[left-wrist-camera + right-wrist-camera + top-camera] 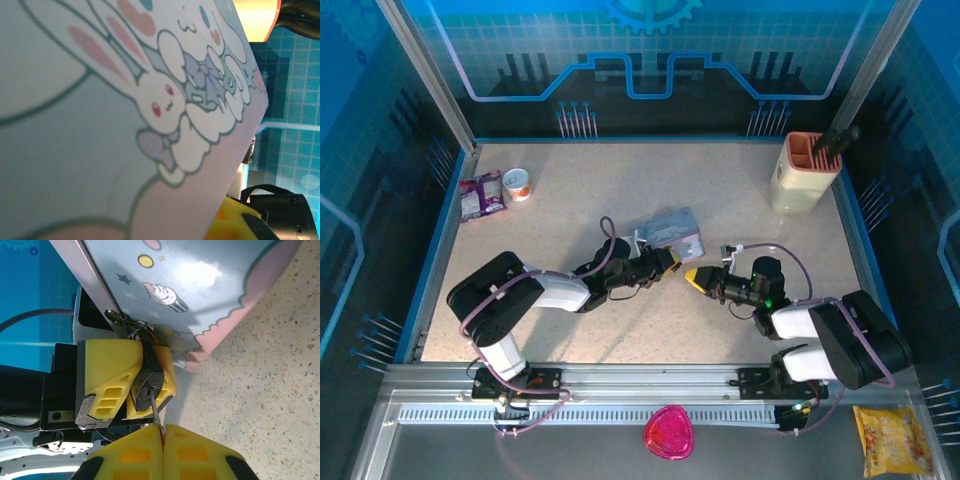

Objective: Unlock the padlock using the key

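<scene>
The small dark padlock sits clamped between the yellow fingers of my left gripper, keyhole facing the right wrist camera. Its thin shackle hooks into the latch of the pale blue tin printed with cartoons. A thin metal key has its tip in the keyhole. My right gripper is shut on the key's head. From above, the left gripper and right gripper meet tip to tip beside the tin. The tin's bunny print covers the left wrist view, hiding the jaws.
A cream holder with dark utensils stands at the back right. A small cup and a purple packet lie at the back left. A pink object and a yellow snack bag rest on the near ledge.
</scene>
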You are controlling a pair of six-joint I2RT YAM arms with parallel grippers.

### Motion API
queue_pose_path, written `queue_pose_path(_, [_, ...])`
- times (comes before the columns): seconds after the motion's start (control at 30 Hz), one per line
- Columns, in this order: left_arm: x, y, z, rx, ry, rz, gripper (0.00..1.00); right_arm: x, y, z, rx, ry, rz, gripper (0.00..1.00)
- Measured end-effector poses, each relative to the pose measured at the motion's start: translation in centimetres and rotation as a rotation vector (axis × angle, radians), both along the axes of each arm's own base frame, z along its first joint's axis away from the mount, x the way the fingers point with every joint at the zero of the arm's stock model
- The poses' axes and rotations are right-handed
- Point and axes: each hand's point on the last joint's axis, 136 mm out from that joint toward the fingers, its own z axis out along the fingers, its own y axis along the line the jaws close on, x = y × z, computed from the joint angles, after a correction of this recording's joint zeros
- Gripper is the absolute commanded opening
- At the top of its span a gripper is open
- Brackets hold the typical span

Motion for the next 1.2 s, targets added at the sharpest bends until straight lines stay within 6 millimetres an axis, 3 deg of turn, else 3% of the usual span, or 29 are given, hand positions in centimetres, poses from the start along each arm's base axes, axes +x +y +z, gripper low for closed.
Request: queue_pose_path(1.2, [-0.12, -0.62, -0.25, -0.003, -0.014, 0.008, 0.00, -0.26, -0.31, 0.02, -0.019, 0.021, -0.014, 0.00])
